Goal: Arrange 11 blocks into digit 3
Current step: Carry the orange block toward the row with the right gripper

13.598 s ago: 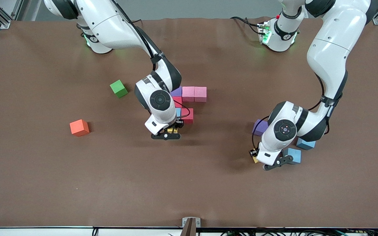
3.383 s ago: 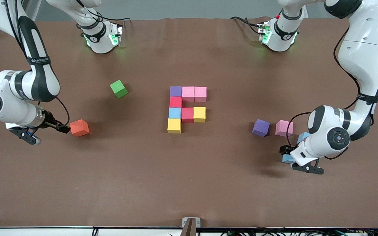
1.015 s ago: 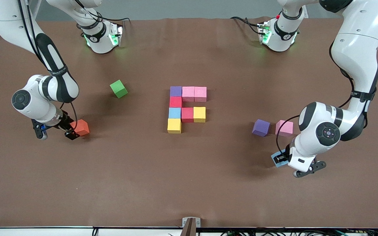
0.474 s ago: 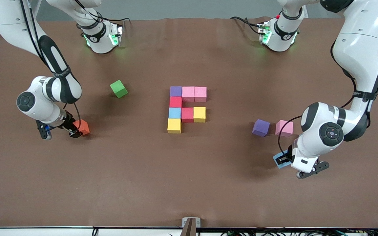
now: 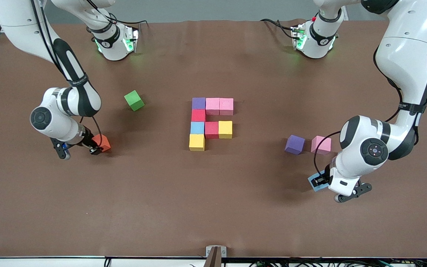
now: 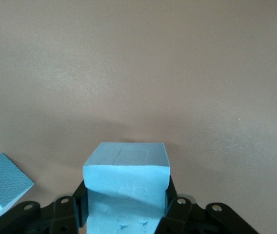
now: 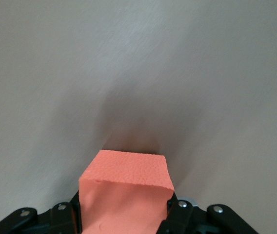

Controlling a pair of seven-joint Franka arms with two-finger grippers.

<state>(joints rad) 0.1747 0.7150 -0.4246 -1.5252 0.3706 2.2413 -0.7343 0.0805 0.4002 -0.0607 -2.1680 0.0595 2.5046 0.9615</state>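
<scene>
status: partial digit 3 [image 5: 210, 123] sits mid worktop [image 5: 213, 207], eight small matte foam cubes so far: purple plus two pink in the bar farthest from the front camera, then red, blue and yellow running down the column toward the camera, with red and yellow filling the middle bar. right claw [image 5: 95, 147] is pinching the orange foam cube [image 5: 102, 142] at the right arm's end of the worktop; right wrist view shows the fingers [image 7: 63, 214] tight on both side faces. left claw [image 5: 321, 181] is pinching a light blue foam cube [image 5: 317, 182] toward the left arm's end, with a second blue cube [image 6: 2, 183] just beside it. spare purple cube [image 5: 295, 144], spare pink cube [image 5: 321, 145] and green cube [image 5: 134, 100] sit loose. advice: lift straight, square the cube's faces to the figure's edges, set it flush against a neighbour without nudging the rows. figure's long axis runs along the column, toward and away from the camera; bars point to the left arm's end.
</scene>
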